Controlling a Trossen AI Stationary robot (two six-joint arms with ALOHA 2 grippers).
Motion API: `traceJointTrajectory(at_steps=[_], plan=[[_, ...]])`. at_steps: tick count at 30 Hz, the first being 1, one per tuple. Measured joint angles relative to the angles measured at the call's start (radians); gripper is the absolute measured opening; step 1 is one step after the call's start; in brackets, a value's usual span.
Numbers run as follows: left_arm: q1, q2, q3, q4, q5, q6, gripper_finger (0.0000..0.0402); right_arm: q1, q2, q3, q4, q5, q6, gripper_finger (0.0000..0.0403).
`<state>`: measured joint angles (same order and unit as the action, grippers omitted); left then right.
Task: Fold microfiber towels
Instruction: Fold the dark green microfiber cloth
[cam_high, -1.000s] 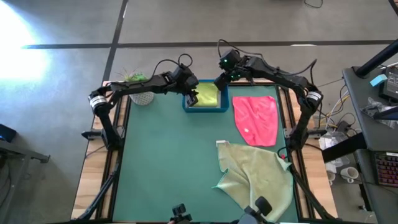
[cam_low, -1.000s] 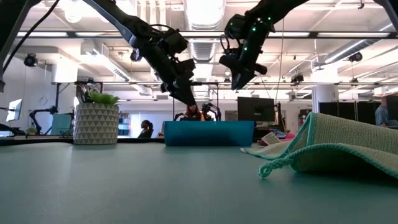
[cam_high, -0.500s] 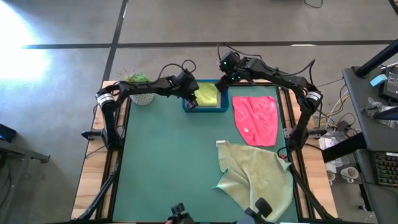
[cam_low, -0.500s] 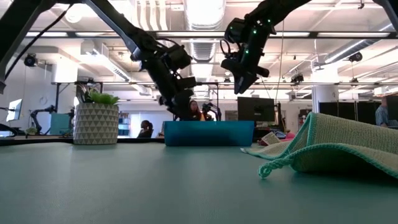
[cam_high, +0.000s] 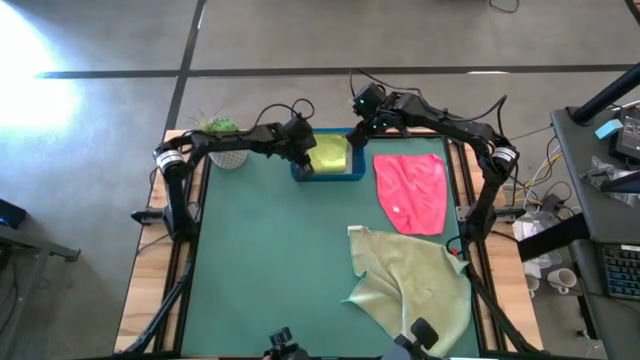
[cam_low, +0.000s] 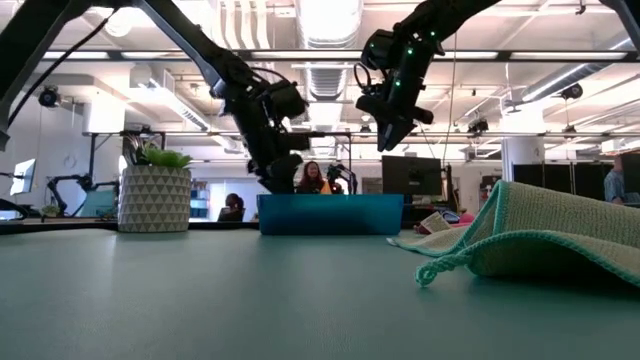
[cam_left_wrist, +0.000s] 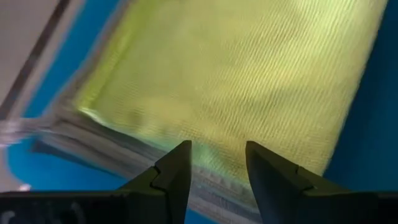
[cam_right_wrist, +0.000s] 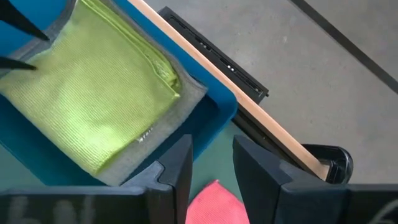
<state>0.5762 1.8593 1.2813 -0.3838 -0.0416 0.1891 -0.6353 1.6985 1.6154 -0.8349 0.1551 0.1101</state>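
Left hand (cam_left_wrist: 214, 163), fingers spread and empty, hangs just over the folded lime green towel (cam_left_wrist: 249, 74) in the blue tray (cam_high: 298, 170). Right hand (cam_right_wrist: 211, 158), also spread, hovers beside it. Soft, light cloth; likely best pinched at an edge or corner.

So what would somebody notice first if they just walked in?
Probably the hot pink towel lying flat at the table's right side. Next, both arms meet over the blue tray at the far edge: the left gripper is down at the lime green towel inside, the right gripper above it.
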Motion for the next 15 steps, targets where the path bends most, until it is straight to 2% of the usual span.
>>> traceJointTrajectory(at_steps=[10,15], plan=[[-0.002,-0.175,0.007,0.001,-0.044,-0.001,0.0136,0.000,-0.056,0.000,-0.140,-0.002,0.008,0.0107],[-0.029,-0.245,-0.001,0.001,-0.042,-0.063,0.0136,0.026,-0.111,-0.016,-0.249,-0.006,0.042,0.0107]])
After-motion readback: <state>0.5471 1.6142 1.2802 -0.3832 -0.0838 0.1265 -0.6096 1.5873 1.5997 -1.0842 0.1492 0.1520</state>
